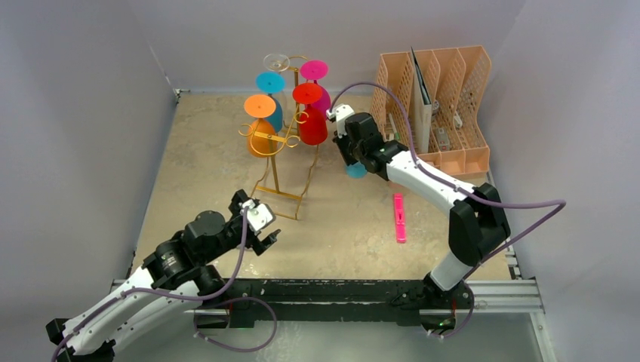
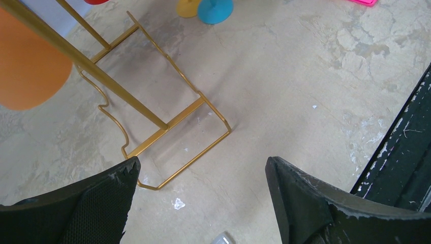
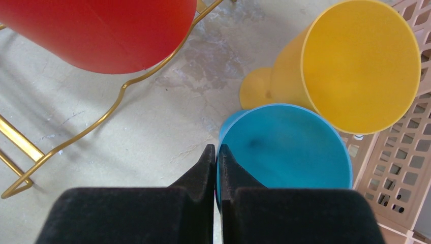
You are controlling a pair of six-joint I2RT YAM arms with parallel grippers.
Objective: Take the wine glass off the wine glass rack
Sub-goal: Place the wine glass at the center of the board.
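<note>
While left hand gapes, right hand pinches rim of upright, mouth-up blue wine glass.

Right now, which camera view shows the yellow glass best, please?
The right wrist view: the yellow glass shows rim, bowl and foot. The left wrist view catches only its bottom at the top edge; in the top view the right arm hides it.
</note>
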